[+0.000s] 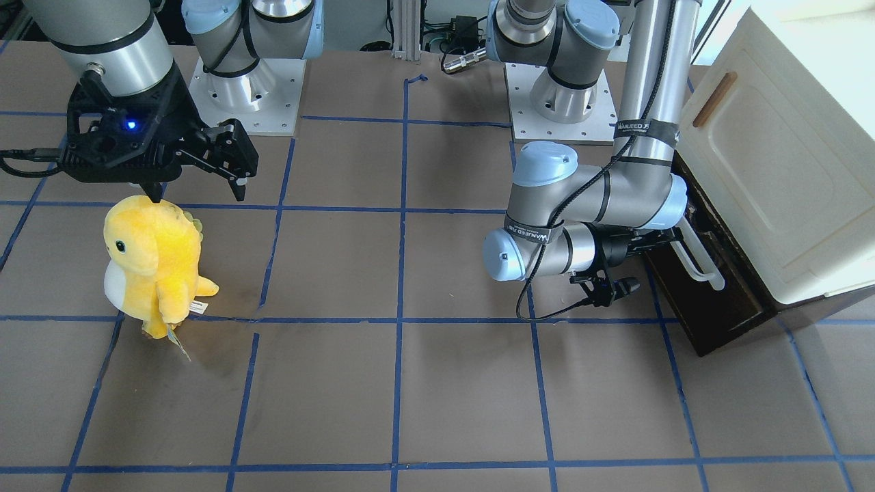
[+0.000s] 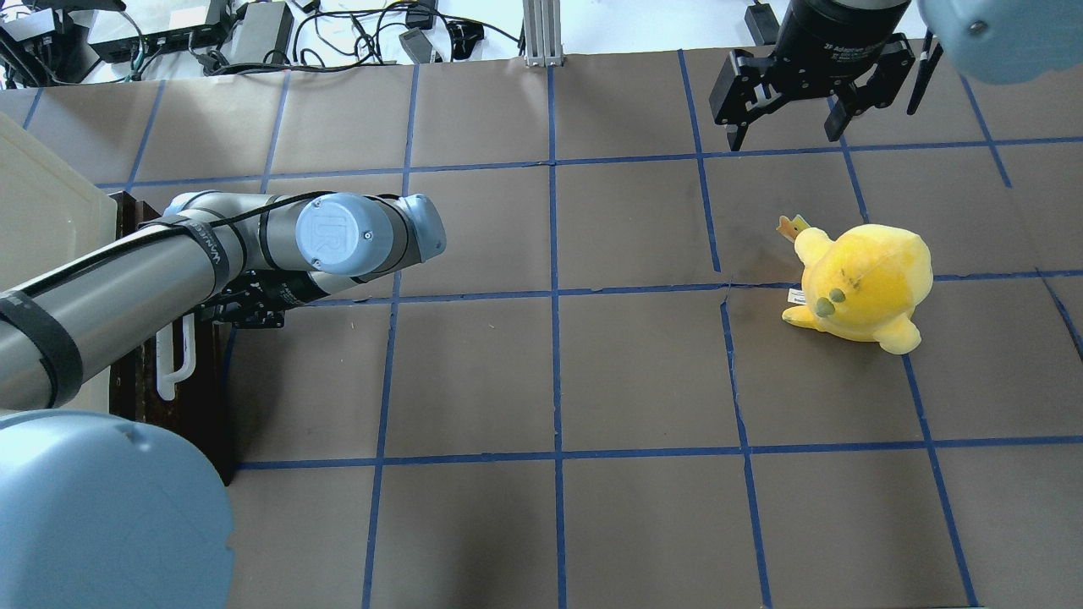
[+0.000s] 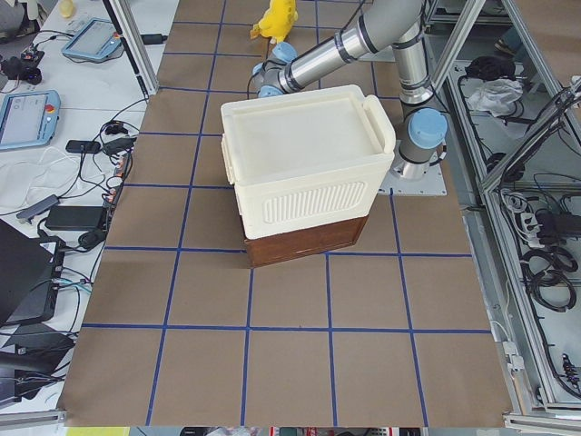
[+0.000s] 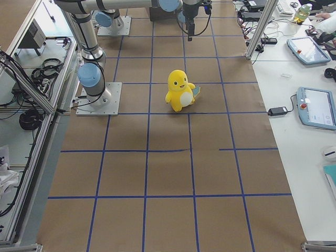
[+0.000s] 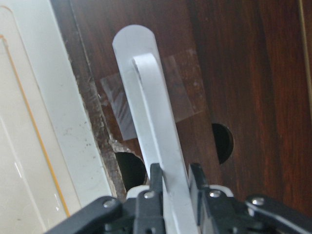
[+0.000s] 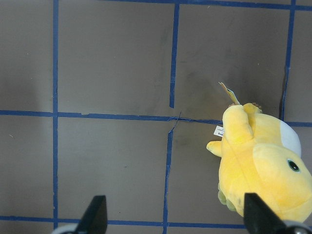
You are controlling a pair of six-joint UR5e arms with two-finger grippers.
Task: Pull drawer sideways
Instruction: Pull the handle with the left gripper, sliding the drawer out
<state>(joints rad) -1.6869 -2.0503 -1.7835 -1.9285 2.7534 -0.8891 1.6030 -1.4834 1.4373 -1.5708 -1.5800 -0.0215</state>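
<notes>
The dark brown wooden drawer (image 1: 714, 311) sits under the cream-white cabinet (image 1: 779, 171) at the table's side. It also shows in the overhead view (image 2: 135, 397) and in the exterior left view (image 3: 304, 241). Its long white bar handle (image 1: 698, 258) runs along the front. My left gripper (image 1: 673, 238) is shut on this handle. In the left wrist view the two black fingers (image 5: 155, 184) press on both sides of the white bar (image 5: 153, 122). My right gripper (image 1: 196, 183) is open and empty, hovering above the table far from the drawer.
A yellow plush toy (image 1: 154, 263) stands on the table just below the right gripper and shows in the right wrist view (image 6: 263, 170). The cabinet panel carries a small brown wooden handle (image 1: 714, 100). Blue tape lines grid the brown table (image 1: 410, 383).
</notes>
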